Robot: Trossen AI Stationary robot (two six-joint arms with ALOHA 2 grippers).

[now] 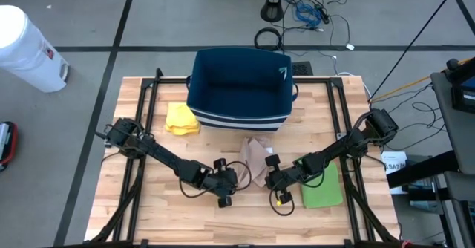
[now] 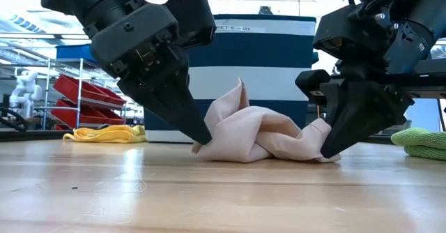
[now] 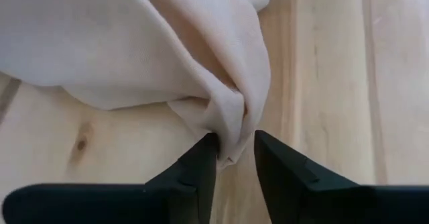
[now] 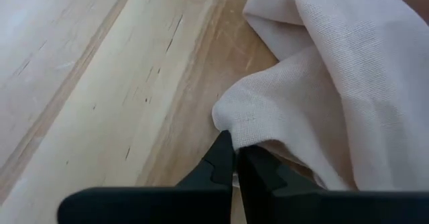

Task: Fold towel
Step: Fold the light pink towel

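Note:
A crumpled beige towel (image 1: 256, 157) lies bunched on the wooden table in front of the blue bin, resting on its lower folds (image 2: 265, 146). My left gripper (image 1: 236, 178) is at the towel's near left corner, part open around it, and shows in the low view (image 2: 202, 139) with its tips at table height. My right gripper (image 1: 273, 175) is at the towel's near right side, shut on cloth, its tips low at the table (image 2: 327, 149). My left gripper (image 3: 234, 158), part open, has a bunched corner fold of the towel (image 3: 228, 133) between its two fingers. The fingers slant down from the table's left and slightly far side. The corner lies on the table and the cloth is slack. My right gripper (image 4: 234, 162) pinches the hemmed edge of the towel (image 4: 236, 131) at a corner, only at the fingertips. The fingers slant down from the table's right and far side. One layer or several, I cannot tell. The cloth rests slack on the table.
A dark blue bin with white stripes (image 1: 237, 88) stands at the far middle of the table. A yellow cloth (image 1: 182, 119) lies left of it, and a green cloth (image 1: 323, 187) lies near the right edge. Bare wood (image 1: 185, 218) stretches along the near side.

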